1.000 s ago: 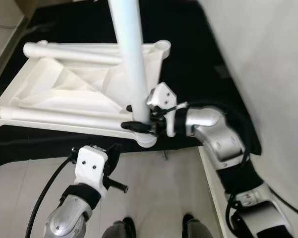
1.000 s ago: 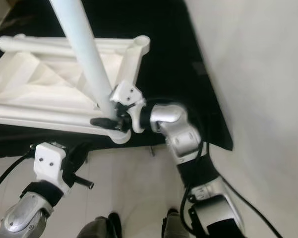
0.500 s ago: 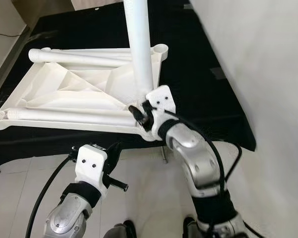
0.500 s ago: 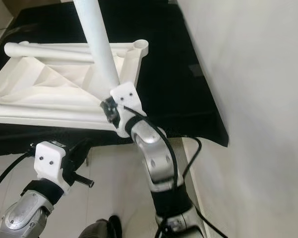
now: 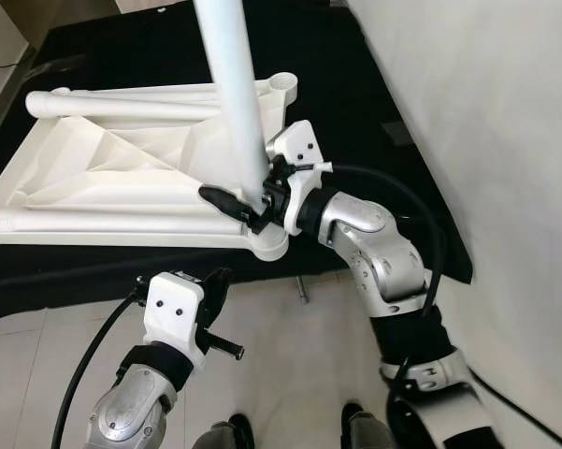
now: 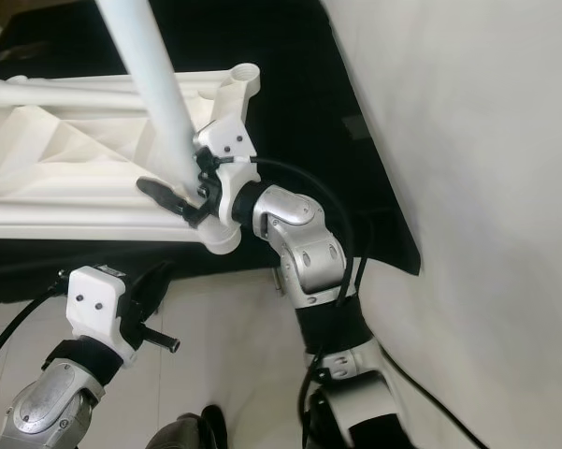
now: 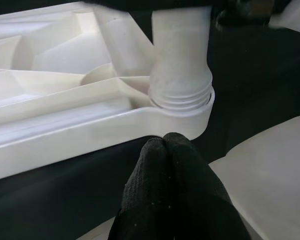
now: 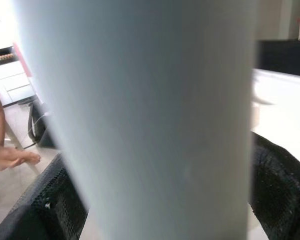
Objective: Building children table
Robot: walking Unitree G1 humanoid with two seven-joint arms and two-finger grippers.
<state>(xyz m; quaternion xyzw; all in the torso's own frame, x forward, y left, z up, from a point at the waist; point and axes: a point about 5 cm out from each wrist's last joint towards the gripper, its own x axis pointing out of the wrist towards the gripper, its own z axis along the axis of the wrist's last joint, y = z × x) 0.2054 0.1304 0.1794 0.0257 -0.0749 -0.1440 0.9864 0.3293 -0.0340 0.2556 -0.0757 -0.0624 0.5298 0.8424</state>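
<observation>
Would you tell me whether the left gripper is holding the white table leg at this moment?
No, the left gripper hangs shut below the tabletop's edge, while the right gripper clasps the leg.

The upturned children's tabletop (image 5: 122, 178) is plain white, as is the round table leg (image 5: 232, 94) standing in its corner socket. Beneath lies a black mat (image 5: 374, 178). Floor tiles (image 5: 290, 355) are pale cream. Both arms are silver with white housings; the right end effector (image 5: 238, 201) and left end effector (image 7: 169, 195) are black.

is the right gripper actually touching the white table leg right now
Touching. In the right wrist view the table leg sits between both black fingers, pressed against it. In the left eye view the right gripper wraps the leg just above the tabletop's corner socket.
</observation>
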